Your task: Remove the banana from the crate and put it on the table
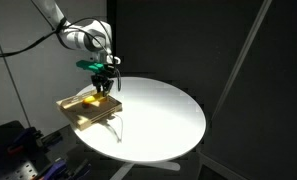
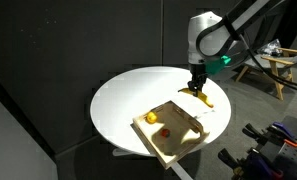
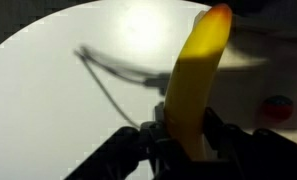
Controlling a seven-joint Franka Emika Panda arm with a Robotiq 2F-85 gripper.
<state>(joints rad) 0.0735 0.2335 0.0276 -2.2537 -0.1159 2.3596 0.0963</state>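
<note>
Robot gripper [image 2: 198, 93] clamped on the banana [image 2: 204, 101], well above the white table [image 2: 123, 95] just beside the crate [image 2: 178, 125] (no contact with the tabletop); released early, it could drop, roll, or strike the crate's wall.

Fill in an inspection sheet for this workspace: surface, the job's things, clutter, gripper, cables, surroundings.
Surface: round white table, carrying the crate near its edge.
Job's things: banana gripped, hanging just past the crate rim in an exterior view; it does not touch the table.
Clutter: yellow-orange fruit and red fruit lying in the crate.
Gripper: gripper shut on the banana, pointing down.
Cables: thin dark line across the table in the wrist view; cable or shadow, cannot tell.
Surroundings: dark backdrop; wooden frame beyond the table.
</note>
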